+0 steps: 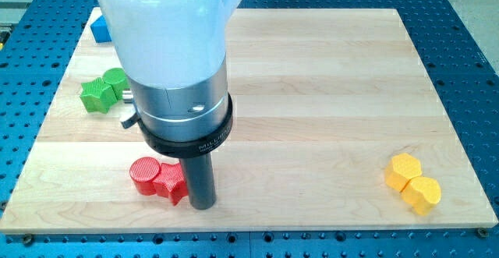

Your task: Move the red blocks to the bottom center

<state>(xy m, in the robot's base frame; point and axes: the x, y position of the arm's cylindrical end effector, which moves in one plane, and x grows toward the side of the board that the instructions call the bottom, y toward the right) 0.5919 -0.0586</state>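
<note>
Two red blocks lie side by side near the view's bottom, left of centre: a red round block [144, 174] and a red star-shaped block [172, 182] touching it on its right. My tip [203, 206] is at the lower end of the dark rod, right against the right side of the red star block. The arm's white and silver body [175, 63] fills the upper middle-left of the view and hides the board behind it.
The wooden board [312, 94] lies on a blue perforated table. Two green blocks [104, 90] sit at the view's left. A blue block [98, 28] is at the top left, partly hidden by the arm. Two yellow blocks [412, 183] sit at the bottom right.
</note>
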